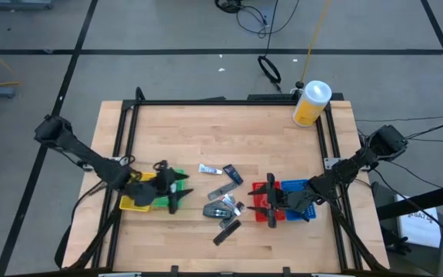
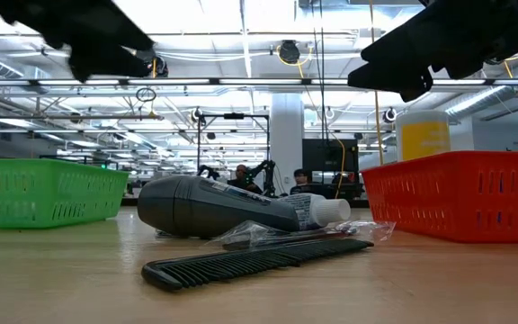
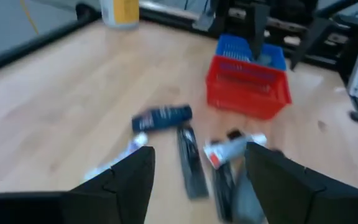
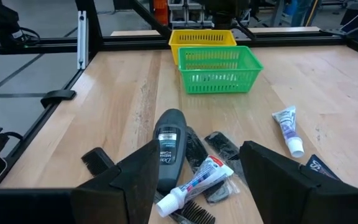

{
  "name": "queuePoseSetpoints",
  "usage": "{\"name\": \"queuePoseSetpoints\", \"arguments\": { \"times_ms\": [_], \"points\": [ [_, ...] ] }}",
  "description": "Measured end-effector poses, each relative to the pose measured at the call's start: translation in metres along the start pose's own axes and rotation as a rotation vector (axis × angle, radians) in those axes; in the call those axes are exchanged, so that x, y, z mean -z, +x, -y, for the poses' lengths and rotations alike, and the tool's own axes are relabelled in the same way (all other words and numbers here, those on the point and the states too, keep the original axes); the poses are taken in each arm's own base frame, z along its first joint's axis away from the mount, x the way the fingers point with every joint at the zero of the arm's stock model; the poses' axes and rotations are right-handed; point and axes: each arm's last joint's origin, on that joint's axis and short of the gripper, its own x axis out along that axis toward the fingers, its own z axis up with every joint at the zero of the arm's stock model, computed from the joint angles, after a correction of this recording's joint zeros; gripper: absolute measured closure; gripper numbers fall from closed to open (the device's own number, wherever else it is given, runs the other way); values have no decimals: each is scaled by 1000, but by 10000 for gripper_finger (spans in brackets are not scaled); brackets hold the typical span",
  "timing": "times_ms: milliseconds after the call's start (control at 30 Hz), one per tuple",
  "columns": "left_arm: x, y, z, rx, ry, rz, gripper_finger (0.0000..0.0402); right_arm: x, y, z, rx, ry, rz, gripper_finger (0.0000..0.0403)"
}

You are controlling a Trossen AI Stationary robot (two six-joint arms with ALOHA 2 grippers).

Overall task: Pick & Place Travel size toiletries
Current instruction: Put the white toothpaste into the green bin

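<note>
Left pincer [image 1: 177,190] part-open and empty above green bin [image 1: 169,192], right pincer [image 1: 270,201] part-open and empty over red bin [image 1: 261,201], toiletries [image 1: 223,201] heaped mid-bench between: risk of snagging overlapping tubes and combs during descent.

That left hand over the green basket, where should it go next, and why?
Probably toward the toiletries lying loose mid-table. The left hand hangs open and empty by the green bin, so a short reach to the nearest white tube seems the likely next pick.
</note>
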Motion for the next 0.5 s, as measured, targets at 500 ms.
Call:
{"name": "queuePoseSetpoints", "arguments": {
  "times_ms": [500],
  "points": [
    [25, 93, -7, 96, 141, 60, 178, -12, 26, 1, 5, 96, -8, 188]
  ]
}}
